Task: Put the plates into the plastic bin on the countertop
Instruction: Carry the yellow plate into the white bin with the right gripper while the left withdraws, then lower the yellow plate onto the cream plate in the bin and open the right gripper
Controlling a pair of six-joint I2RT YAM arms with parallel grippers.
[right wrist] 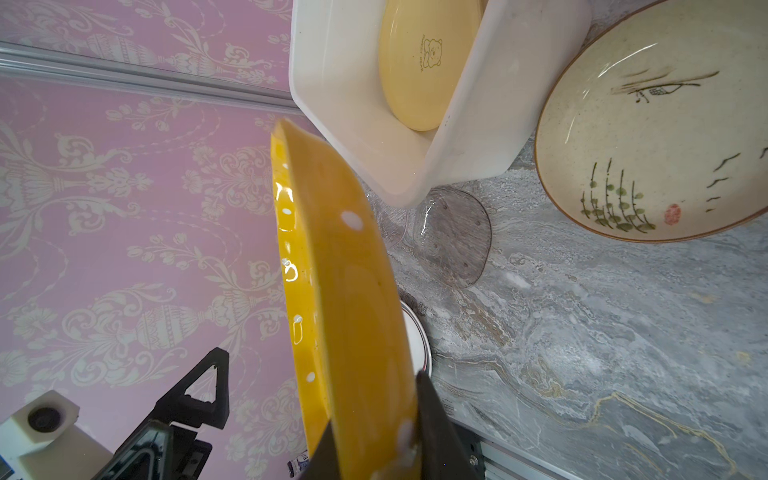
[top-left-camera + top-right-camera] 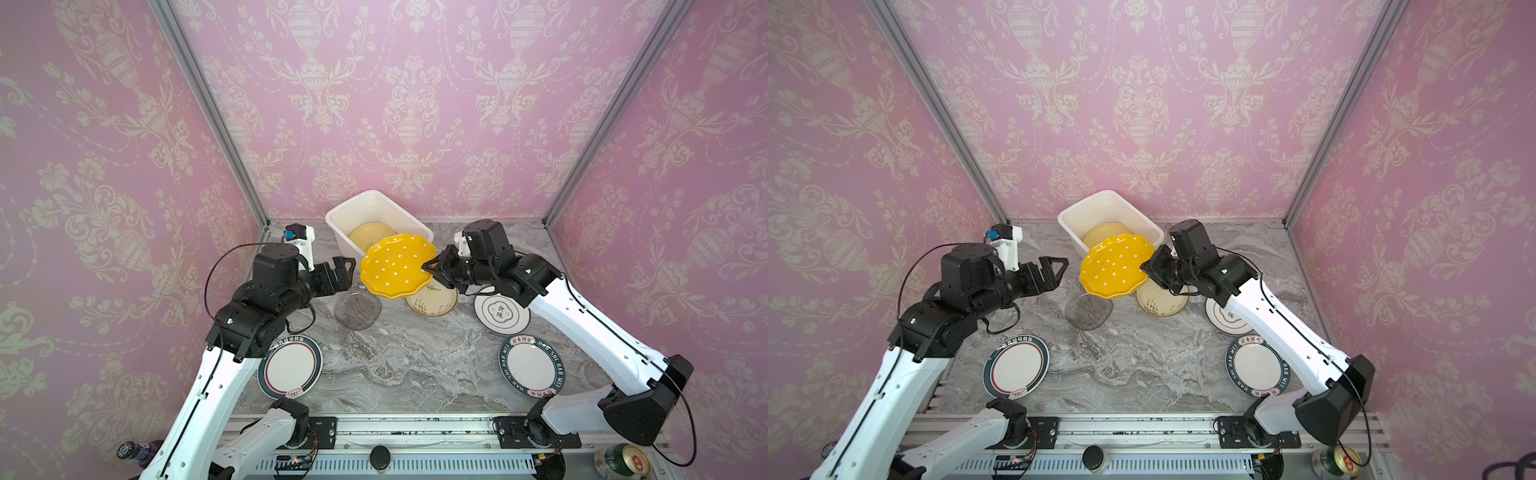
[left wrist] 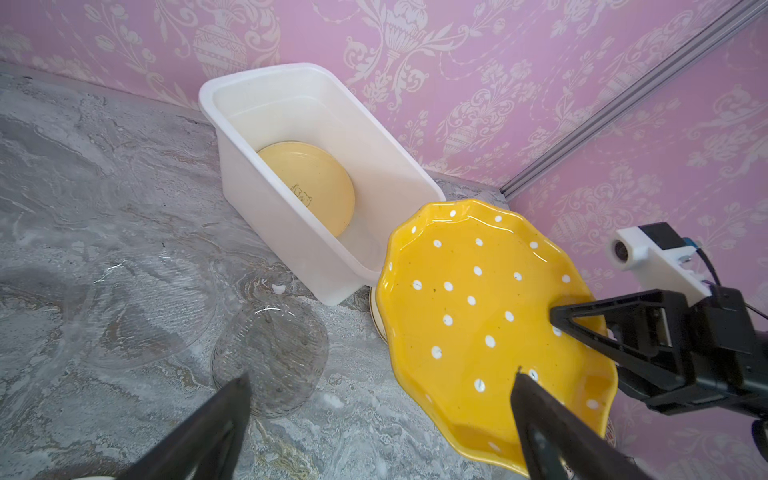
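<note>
While I watch from the remote desk, both top views show the yellow white-dotted scalloped plate (image 2: 395, 266) up off the countertop (image 2: 395, 365), tilted, hanging over the near corner of the plastic bin (image 2: 338, 218) and above the cream plate (image 2: 436, 303). It is not yet inside, where the pale yellow plate (image 2: 370, 235) lies on the bottom. The right gripper (image 2: 427, 268) is pinched narrow on the dotted plate's right-hand rim. The left gripper (image 2: 347, 270) stands spread wide just beside the opposite edge, apart from it and holding nothing. From the left wrist camera, one right finger (image 3: 582, 316) lies on the glossy upper face, a little in from the scallops. My left fingers (image 3: 216, 415) sit far apart, with the smoky glass plate (image 3: 270, 353) on the marble beneath; one fingertip overlaps the yellow edge, but I cannot tell whether it touches. From the right wrist camera I see the plate edge-on, its rim sandwiched between the two fingers (image 1: 436, 424) and the bin's open mouth beyond. I judge it glazed ceramic: stiff, fairly heavy, slick and quick to chip. A one-edge pinch leaves most of the weight hanging out, so I would want the rim gripped deep, past the scallops.
</note>
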